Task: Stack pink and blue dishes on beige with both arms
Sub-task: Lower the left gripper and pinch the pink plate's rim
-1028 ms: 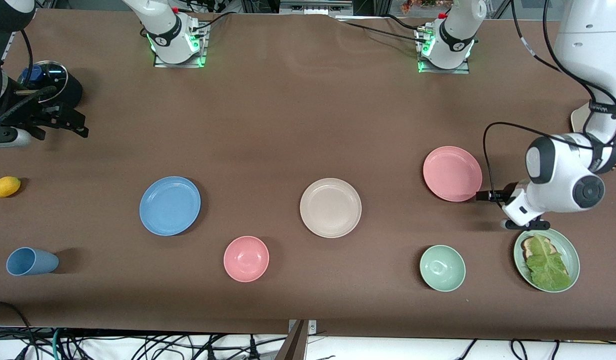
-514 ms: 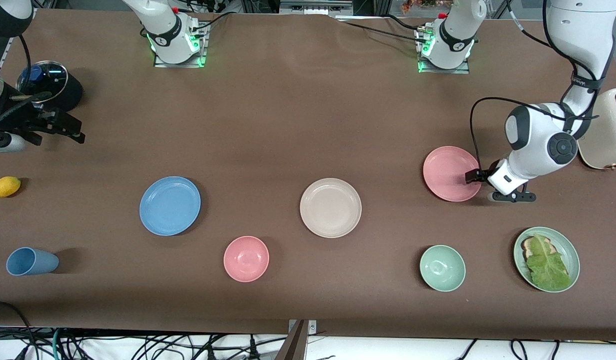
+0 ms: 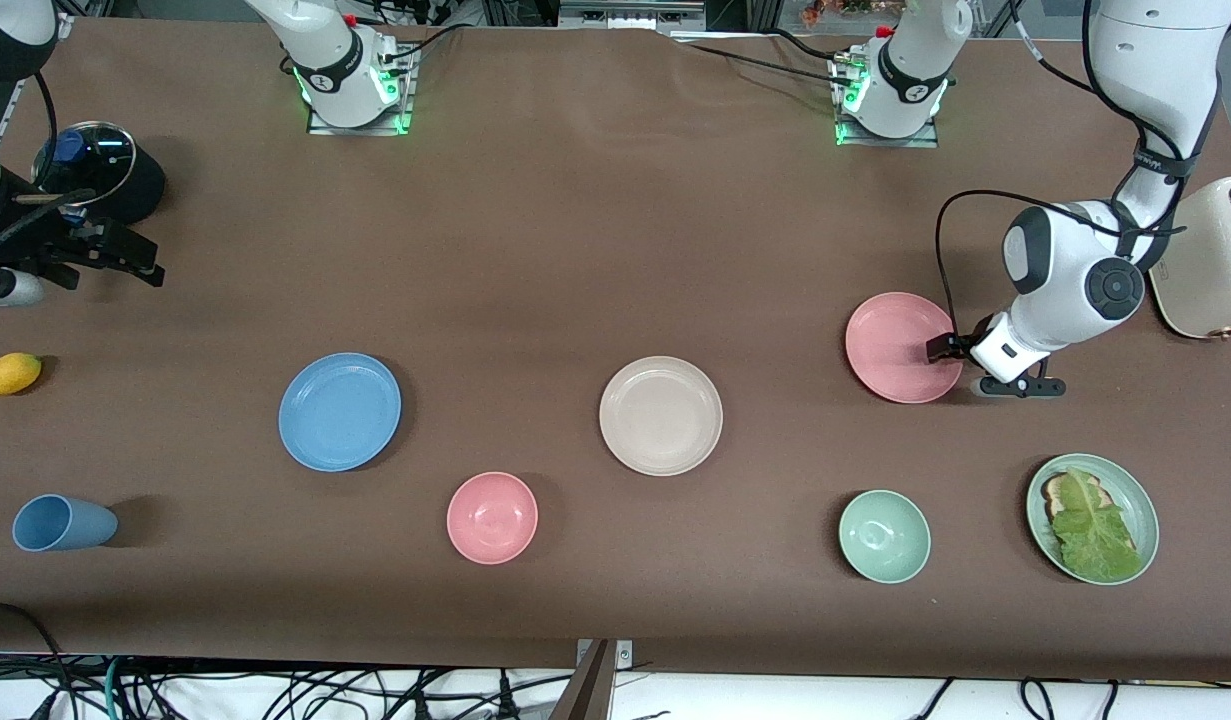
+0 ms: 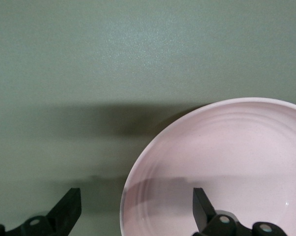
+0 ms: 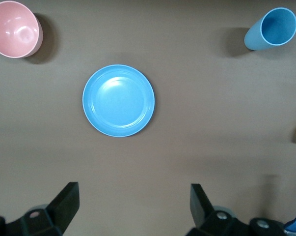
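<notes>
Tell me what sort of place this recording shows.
Probably a robotics lab staged as a kitchen table: two arm bases bolted to a brown-covered table, loose cables along its edge, plus a toaster and coloured tableware such as the pink plate.

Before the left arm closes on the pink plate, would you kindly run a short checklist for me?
1. Left tool open, astride the pink plate rim: ok.
2. Pink plate flat on the table, nothing on it: ok.
3. Beige plate bare, ready to receive: ok.
4. Blue plate untouched, free to pick: ok.
5. Right tool open, waiting at its end of the table: ok.
6. Finger depth under the rim: cannot tell.
</notes>
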You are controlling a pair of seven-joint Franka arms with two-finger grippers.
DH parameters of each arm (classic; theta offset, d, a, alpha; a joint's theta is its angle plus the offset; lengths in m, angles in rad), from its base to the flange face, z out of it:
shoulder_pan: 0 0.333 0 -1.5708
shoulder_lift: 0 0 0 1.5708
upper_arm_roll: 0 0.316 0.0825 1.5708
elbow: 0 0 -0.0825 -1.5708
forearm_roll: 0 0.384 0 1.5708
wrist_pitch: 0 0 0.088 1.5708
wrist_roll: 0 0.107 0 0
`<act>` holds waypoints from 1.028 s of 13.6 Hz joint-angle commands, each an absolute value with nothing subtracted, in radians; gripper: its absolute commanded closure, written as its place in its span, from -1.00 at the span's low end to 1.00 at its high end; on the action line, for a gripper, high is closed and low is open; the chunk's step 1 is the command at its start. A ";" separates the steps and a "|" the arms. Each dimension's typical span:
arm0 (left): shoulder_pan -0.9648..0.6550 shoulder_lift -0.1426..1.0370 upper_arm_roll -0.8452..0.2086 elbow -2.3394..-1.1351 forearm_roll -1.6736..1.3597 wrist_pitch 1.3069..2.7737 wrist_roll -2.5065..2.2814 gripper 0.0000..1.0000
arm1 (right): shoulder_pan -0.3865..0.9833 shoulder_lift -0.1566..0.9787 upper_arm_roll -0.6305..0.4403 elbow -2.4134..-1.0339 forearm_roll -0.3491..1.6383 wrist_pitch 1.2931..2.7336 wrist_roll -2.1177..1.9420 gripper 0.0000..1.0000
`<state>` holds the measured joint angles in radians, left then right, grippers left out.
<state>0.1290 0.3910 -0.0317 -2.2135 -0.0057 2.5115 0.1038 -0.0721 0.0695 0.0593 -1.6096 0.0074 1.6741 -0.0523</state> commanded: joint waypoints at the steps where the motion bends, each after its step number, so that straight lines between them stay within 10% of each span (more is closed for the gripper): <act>1: 0.135 0.365 -0.032 -2.240 -0.003 2.525 0.121 -1.00 | -0.077 0.100 0.064 -1.603 0.015 1.635 -0.064 -1.00; 11: 0.133 0.365 -0.034 -2.306 -0.005 2.615 0.121 -0.90 | -0.067 0.091 0.093 -1.612 0.025 1.623 -0.055 -1.00; 14: 0.130 0.365 -0.034 -2.304 -0.005 2.612 0.121 0.61 | -0.066 0.063 0.095 -1.611 0.025 1.594 -0.046 -1.00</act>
<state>0.1290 0.3908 -0.0315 -2.2817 -0.0057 2.6003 0.1038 -0.0616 0.1001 0.0923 -1.6092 0.0090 1.6229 -0.0504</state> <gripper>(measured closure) 0.123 0.000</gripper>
